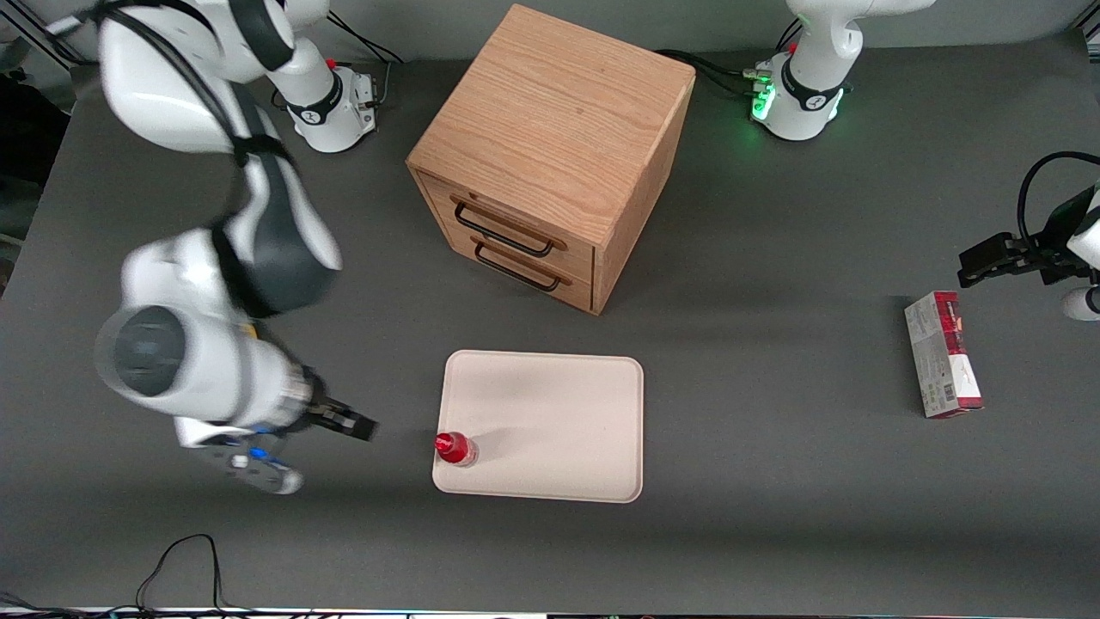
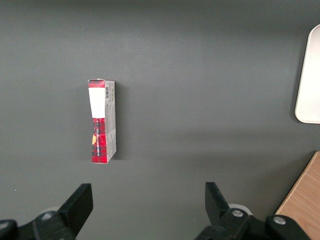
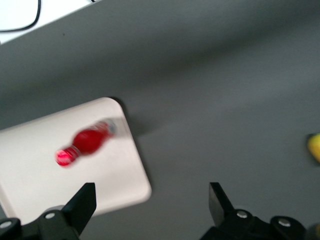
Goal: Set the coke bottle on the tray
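Where the front view begins, nearest the camera, a black cable (image 1: 185,563) loops on the matte dark-grey table (image 1: 773,533). Next comes the gripper (image 1: 357,424), held above the bare table just beside the tray's edge toward the working arm's end; its two black fingers (image 3: 80,205) stand wide apart and hold nothing.

The coke bottle (image 1: 454,448) stands upright on the tray (image 1: 550,413), in the corner nearest the camera and nearest the gripper, apart from the gripper. It is a small bottle with a red cap, red body and clear base; no lettering on it can be read. The tray is a flat cream rectangle with rounded corners and a low rim, smooth and plain, carrying only the bottle.

A yellow rounded object (image 3: 314,147) shows only partly in the right wrist view (its kind cannot be told).

Toward the parked arm's end of the table lies a carton (image 1: 943,354), a long box on its side, red plaid and grey, with a white panel and a barcode; its print is too small to read.

Farther from the camera than the tray stands a wooden cabinet (image 1: 559,120), a light oak-grained cube with two drawers (image 1: 516,249), each fitted with a dark wire handle.
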Controlling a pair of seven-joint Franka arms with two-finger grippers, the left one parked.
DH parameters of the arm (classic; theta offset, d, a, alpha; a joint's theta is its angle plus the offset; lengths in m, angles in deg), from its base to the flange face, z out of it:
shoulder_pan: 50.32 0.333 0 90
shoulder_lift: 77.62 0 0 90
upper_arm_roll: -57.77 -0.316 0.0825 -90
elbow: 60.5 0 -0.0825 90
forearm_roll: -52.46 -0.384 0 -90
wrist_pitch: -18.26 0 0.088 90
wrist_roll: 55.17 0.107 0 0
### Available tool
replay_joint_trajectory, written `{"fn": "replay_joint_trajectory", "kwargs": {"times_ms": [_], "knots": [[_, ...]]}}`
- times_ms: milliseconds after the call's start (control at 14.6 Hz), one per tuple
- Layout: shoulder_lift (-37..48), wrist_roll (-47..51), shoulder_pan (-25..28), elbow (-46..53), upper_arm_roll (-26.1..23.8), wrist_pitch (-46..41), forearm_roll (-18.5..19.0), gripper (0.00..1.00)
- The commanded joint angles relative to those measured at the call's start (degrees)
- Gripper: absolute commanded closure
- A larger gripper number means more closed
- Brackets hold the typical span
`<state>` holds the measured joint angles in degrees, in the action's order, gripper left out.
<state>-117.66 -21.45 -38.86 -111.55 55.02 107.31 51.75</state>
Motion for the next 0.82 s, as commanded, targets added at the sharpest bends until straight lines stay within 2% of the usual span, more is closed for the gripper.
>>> {"fn": "replay_joint_trajectory", "kwargs": {"times_ms": [0,137,410,615,752], "knots": [[17.6,-14.8,-6.5,-23.7,-0.2,1.5,-2.5,0.00],[25.8,-25.3,-10.3,-33.6,1.1,2.7,-2.5,0.00],[35.4,-39.8,-10.3,-44.0,8.5,2.8,-2.5,0.00],[41.3,-42.8,-9.5,-49.7,10.6,3.0,-1.1,0.00],[44.2,-43.6,-6.7,-51.9,11.6,2.9,1.1,0.00]]}}
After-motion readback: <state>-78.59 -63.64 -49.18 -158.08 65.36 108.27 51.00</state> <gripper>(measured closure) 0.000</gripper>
